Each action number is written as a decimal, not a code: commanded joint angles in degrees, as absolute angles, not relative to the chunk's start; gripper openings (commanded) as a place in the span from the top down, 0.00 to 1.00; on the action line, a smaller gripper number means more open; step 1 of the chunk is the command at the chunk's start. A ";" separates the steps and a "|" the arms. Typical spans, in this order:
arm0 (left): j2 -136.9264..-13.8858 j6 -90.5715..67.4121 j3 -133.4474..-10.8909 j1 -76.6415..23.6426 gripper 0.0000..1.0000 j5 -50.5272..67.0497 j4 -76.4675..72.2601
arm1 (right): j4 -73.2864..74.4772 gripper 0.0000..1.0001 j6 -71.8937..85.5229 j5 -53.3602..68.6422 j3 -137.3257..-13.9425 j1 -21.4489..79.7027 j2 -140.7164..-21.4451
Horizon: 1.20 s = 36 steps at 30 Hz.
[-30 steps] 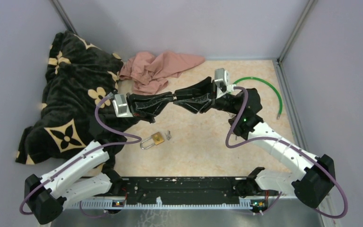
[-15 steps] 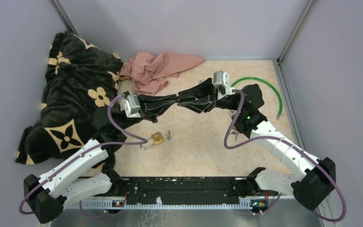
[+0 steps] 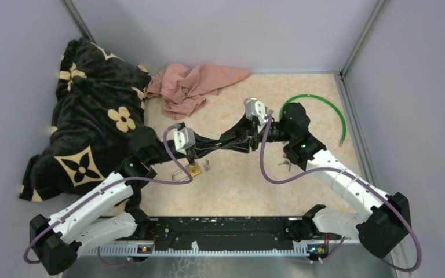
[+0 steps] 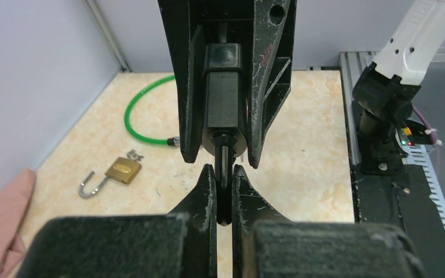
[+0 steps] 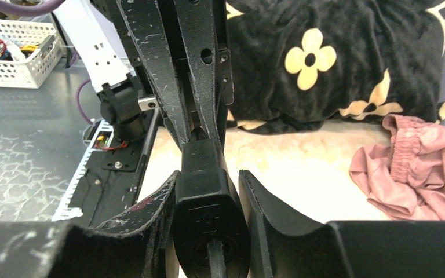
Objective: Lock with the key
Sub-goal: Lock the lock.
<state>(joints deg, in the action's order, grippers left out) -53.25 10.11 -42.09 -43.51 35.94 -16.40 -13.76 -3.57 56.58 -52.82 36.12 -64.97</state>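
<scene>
A black lock body (image 4: 223, 87) hangs in mid-air between my two grippers above the middle of the table. My right gripper (image 5: 208, 176) is shut on it, one finger on each side of the lock (image 5: 208, 208). A thin black key (image 4: 224, 185) sticks out of the lock's end face. My left gripper (image 4: 224, 169) is shut on that key, tip to tip with the right gripper. In the top view the left gripper (image 3: 217, 143) and right gripper (image 3: 230, 141) meet well above the table. The key's blade is hidden inside the lock.
A brass padlock (image 3: 193, 170) with an open shackle and small keys (image 3: 207, 166) lie under the left gripper. A green cable (image 3: 324, 104) curves at the right. A black flowered blanket (image 3: 87, 116) and pink cloth (image 3: 191, 84) lie at the back left. Walls enclose three sides.
Both grippers, joined at the lock and key, have come lower and nearer. The left wrist moved right, the right wrist moved left and down.
</scene>
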 commanded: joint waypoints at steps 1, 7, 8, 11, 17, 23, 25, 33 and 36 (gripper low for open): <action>-56.57 9.12 -44.21 -49.02 1.00 51.30 -25.76 | -16.11 1.00 -1.78 52.37 -49.15 39.63 -72.79; -55.02 3.63 -45.21 -42.34 1.00 51.80 -27.14 | -20.69 1.00 0.85 52.18 -45.21 39.55 -71.92; -54.76 2.52 -45.21 -41.60 1.00 52.26 -27.95 | -21.77 1.00 1.75 52.02 -44.35 39.55 -71.46; -53.79 0.88 -44.85 -41.05 1.00 52.63 -27.82 | -25.76 1.00 4.75 51.28 -41.78 39.55 -70.54; -54.93 -2.21 -42.26 -43.21 1.00 52.38 -34.06 | -32.92 1.00 8.45 46.81 -40.95 42.34 -71.77; -57.85 -3.22 -42.45 -46.69 1.00 52.09 -39.41 | -44.96 1.00 15.14 45.62 -38.43 42.89 -77.05; -58.04 -3.12 -42.45 -46.78 1.00 51.86 -39.94 | -46.37 1.00 15.54 44.65 -37.85 43.35 -77.85; -55.89 -2.46 -40.89 -46.67 1.00 50.60 -35.43 | -40.93 1.00 12.82 43.64 -39.60 43.45 -76.72; -54.78 -2.56 -40.07 -45.87 1.00 50.52 -34.20 | -39.44 1.00 12.74 44.42 -40.53 43.48 -76.12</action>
